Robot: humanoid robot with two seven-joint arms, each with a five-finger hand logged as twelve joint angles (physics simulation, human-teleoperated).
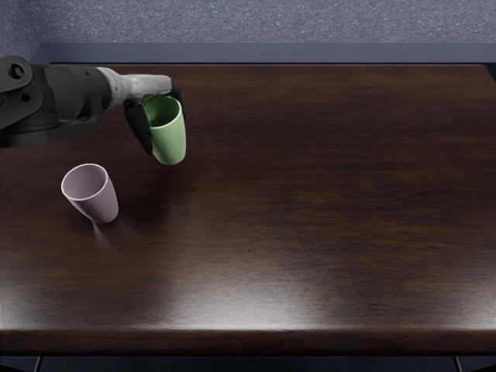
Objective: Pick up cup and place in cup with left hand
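Green cup (169, 141) in the left hand (147, 87), at the far left of the table (310, 194). The left arm (62, 94) enters from the left edge, dark along most of its length and pale grey toward the hand, which lies at the far side of the cup's rim. Dark fingers (139, 125) close around the cup: one runs down its left side, another shows at the right of the rim, and the remainder are hidden, so their exact placement cannot be told. The cup's mouth is uppermost and its wall leans slightly in the view; whether the base touches the wood cannot be told.

Pink cup (98, 200) on the table, nearer and farther left than the green cup, and apart from both it and the hand. It is open at the top, its mouth toward the left and its base toward the right in this slanted view. The green cup is outside it.

Dark brown wood grain covers the tabletop, with a bright sheen along the near part. Beyond the far edge lies a speckled blue-grey surface (271, 19).
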